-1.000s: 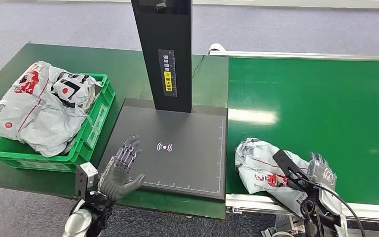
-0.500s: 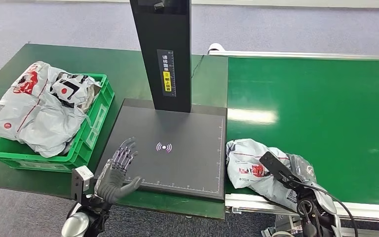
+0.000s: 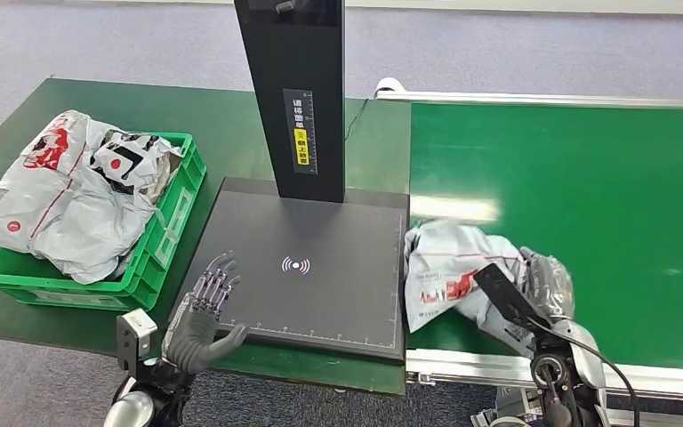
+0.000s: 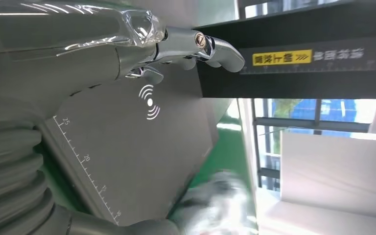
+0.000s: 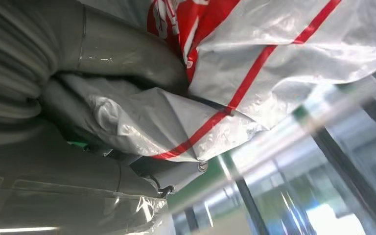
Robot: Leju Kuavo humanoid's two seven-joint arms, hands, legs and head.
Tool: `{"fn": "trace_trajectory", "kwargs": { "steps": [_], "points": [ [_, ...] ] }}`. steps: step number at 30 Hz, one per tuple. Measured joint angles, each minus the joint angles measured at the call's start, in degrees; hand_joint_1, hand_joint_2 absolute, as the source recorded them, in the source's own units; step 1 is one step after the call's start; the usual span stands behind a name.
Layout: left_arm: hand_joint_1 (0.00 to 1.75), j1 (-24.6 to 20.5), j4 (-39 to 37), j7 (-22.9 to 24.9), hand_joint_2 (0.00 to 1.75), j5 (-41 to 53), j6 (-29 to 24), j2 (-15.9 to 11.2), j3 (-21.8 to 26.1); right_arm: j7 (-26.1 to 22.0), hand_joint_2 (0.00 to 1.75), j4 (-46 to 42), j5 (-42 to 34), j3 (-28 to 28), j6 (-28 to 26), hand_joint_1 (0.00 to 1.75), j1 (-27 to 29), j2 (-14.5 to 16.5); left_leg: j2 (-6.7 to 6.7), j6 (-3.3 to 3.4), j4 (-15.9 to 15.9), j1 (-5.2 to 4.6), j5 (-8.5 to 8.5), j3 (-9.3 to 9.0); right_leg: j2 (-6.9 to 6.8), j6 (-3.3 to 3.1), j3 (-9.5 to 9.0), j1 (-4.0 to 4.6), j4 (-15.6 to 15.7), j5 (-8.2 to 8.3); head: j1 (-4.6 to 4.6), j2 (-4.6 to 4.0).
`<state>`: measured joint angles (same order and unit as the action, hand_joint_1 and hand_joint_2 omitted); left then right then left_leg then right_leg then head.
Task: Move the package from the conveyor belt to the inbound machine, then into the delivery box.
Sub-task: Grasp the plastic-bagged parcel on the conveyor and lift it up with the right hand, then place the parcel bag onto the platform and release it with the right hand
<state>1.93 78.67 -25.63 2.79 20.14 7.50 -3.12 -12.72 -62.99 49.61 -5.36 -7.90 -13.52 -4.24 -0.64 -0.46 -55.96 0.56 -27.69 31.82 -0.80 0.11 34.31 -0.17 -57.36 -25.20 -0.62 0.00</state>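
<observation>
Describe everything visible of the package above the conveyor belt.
The package is a soft, crinkled grey-white plastic mailer with thin red stripes, a red printed patch and a small label. It looks lumpy and partly bunched. It is held up above the conveyor belt's near left corner, its edge reaching the scanner platform. The right robot hand grips its right end; the right wrist view shows the film creased around the thumb.

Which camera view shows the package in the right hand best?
The head view: the whole package appears beside the scanner plate. The right wrist view shows its wrinkled plastic close up; the left wrist view shows a blur.
</observation>
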Motion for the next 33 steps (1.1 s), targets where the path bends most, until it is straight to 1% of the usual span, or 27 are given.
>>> {"fn": "trace_trajectory", "kwargs": {
  "steps": [4,9,11,13,15,18,22,27,29,33],
  "points": [
    [0.00,0.07,0.90,-1.15,1.75,0.01,-1.90,0.04,0.40,-6.44,1.75,-6.86,-7.35,-2.25,-7.11,1.75,0.38,1.62,0.01,0.00,0.00,0.00,0.00,0.00,-0.02,0.00,0.01,0.00,0.00,-0.01,0.00,0.00],
    [0.00,-0.61,1.09,-1.41,1.75,-0.45,-2.30,0.04,0.58,-13.32,1.75,-14.35,-13.73,-4.56,-13.27,1.75,1.59,3.77,0.00,0.00,0.00,0.00,0.00,0.00,-0.01,0.00,0.01,0.00,0.00,-0.01,0.00,0.00],
    [0.00,-0.96,1.09,-1.42,1.75,-0.50,-2.31,0.04,0.60,-14.68,1.75,-16.46,-14.80,-5.06,-14.64,1.75,1.97,4.49,-0.02,0.00,0.00,0.00,0.00,-0.02,0.01,0.00,0.00,0.00,0.00,-0.01,-0.01,0.00],
    [0.00,-1.17,1.09,-1.47,1.75,-0.58,-2.32,0.03,0.61,-15.36,1.75,-18.00,-15.62,-5.26,-14.57,1.75,2.38,5.00,-0.02,0.00,0.00,0.00,0.00,-0.02,0.01,0.00,0.00,0.00,0.00,-0.01,0.00,0.00],
    [0.00,-1.33,1.08,-1.64,1.75,-0.86,-2.31,0.02,0.61,-15.66,1.75,-19.05,-16.13,-4.89,-12.09,1.75,2.82,5.32,-0.04,0.00,0.01,0.00,0.00,-0.02,0.03,0.00,-0.01,0.00,0.00,-0.01,0.01,0.00],
    [0.00,-1.87,0.89,-2.14,1.75,-1.33,-2.11,-0.03,0.60,-15.45,1.75,-19.30,-13.64,-2.47,-5.73,1.75,3.15,5.42,-0.09,0.00,0.01,0.01,0.00,-0.02,0.09,-0.01,0.00,0.01,0.00,0.00,0.00,0.00],
    [0.00,-2.45,0.32,-2.55,1.75,-1.45,-1.76,-0.08,0.56,-13.89,1.75,-17.23,-10.05,3.88,0.35,1.75,2.78,5.41,-0.06,-0.01,0.02,0.03,0.01,-0.02,0.08,-0.01,0.00,0.05,-0.01,0.00,-0.01,0.00],
    [0.00,-2.62,-0.15,-2.94,1.75,-0.38,-1.88,-0.29,0.27,-10.76,1.75,-11.32,-9.81,11.01,8.89,1.75,0.11,4.41,-0.05,-0.01,0.02,0.02,0.02,0.01,0.06,0.00,-0.01,0.04,-0.01,0.00,0.01,0.00],
    [0.00,-2.76,-0.40,-3.06,1.75,0.06,-2.16,-0.40,0.09,-9.66,1.75,-8.23,-10.05,13.52,10.73,1.75,-1.93,3.82,-0.04,0.00,0.01,0.01,0.02,0.02,0.06,0.00,-0.01,0.02,-0.01,0.00,0.01,0.00],
    [0.00,-3.02,-0.77,-3.04,1.75,0.39,-2.29,-0.51,-0.24,-5.88,1.75,-0.75,-8.49,19.06,11.05,1.75,-7.75,2.99,-0.05,0.00,0.00,0.00,0.02,0.01,0.07,0.00,0.00,0.00,-0.01,0.02,0.01,0.00]
  ]
}}
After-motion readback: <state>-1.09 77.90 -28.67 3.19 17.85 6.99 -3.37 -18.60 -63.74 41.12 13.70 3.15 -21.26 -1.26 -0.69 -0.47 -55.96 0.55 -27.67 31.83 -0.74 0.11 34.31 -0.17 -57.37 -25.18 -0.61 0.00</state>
